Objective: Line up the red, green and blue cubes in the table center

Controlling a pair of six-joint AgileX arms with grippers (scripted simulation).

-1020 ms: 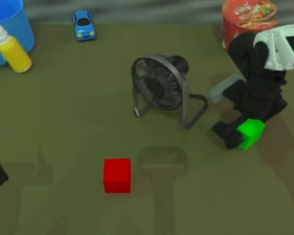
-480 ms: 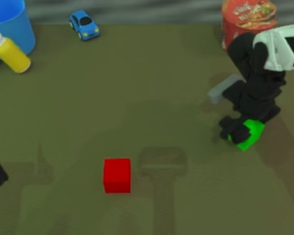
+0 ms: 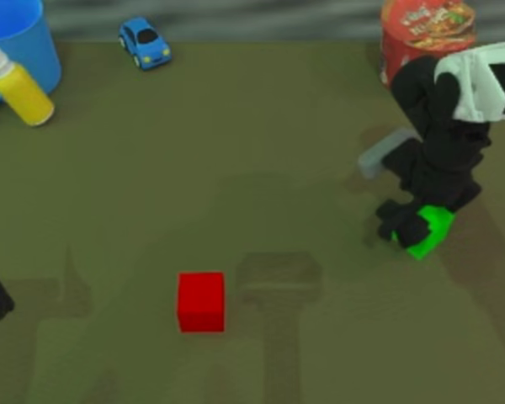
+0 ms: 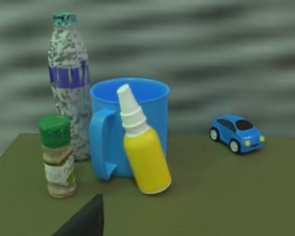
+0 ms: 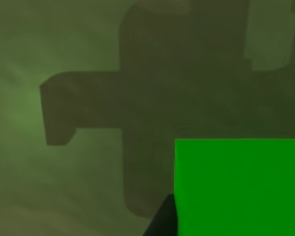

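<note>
green cube [image 3: 432, 230], one, apparently clamped in right jaws; one red cube [image 3: 201, 300] apart.

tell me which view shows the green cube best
The top view: the green cube sits in the right tool at the table's right side, with the red cube visible for context. The right wrist view shows only one flat green face up close. The left wrist view misses it entirely.

Right hand [image 3: 414, 229] clamped, still low; left arm parked
</note>
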